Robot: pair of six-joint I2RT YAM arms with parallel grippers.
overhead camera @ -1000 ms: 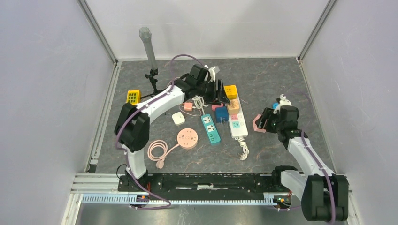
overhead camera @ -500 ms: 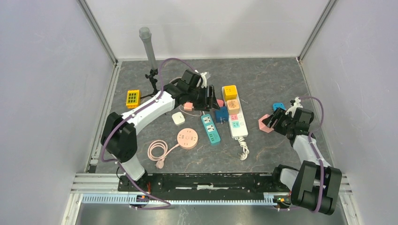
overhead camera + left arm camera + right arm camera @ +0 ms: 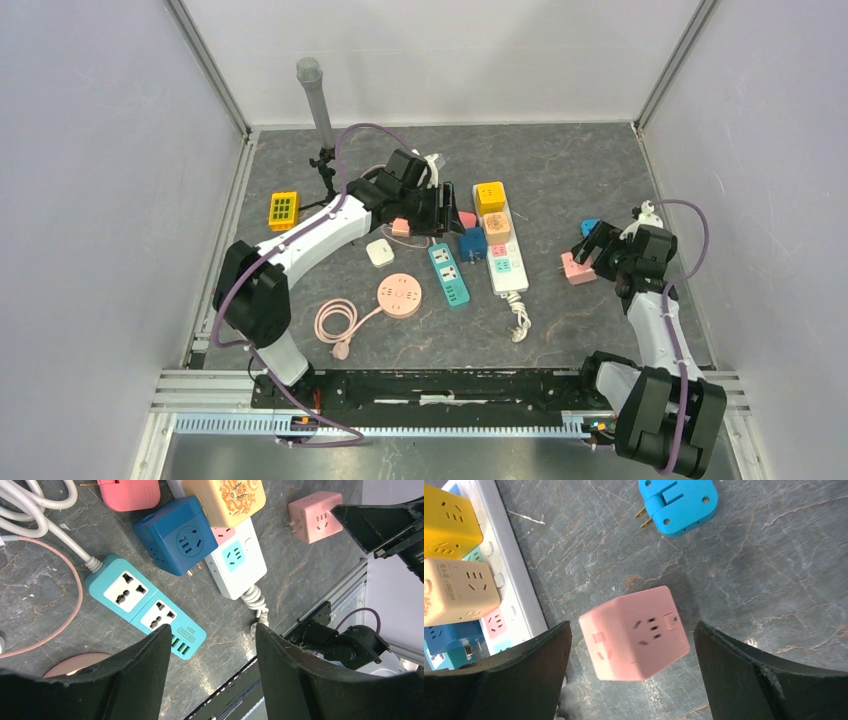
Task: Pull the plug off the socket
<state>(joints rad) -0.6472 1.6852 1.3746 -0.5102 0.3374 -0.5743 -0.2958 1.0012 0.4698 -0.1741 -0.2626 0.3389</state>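
The pink cube plug (image 3: 634,632) is loose between the wide-open fingers of my right gripper (image 3: 631,630), touching neither, and looks blurred. From above, the pink cube plug (image 3: 573,266) is in the air above the mat right of the white socket strip (image 3: 503,250), under my right gripper (image 3: 592,247). A yellow cube (image 3: 490,196) and a beige cube (image 3: 497,225) are plugged into the strip. My left gripper (image 3: 213,630) hovers open and empty over the teal strip (image 3: 145,607), with a blue cube (image 3: 175,537) beside it.
A small blue adapter (image 3: 679,502) lies just beyond the pink cube. A round pink socket (image 3: 399,295) with its coiled cord, a white adapter (image 3: 379,252) and a yellow block (image 3: 283,207) lie on the left. A grey pole on a stand (image 3: 318,110) rises at the back left.
My right gripper swung right with the pink cube, then opened and let it go. My left arm drew back slightly toward the left and has since stayed still.
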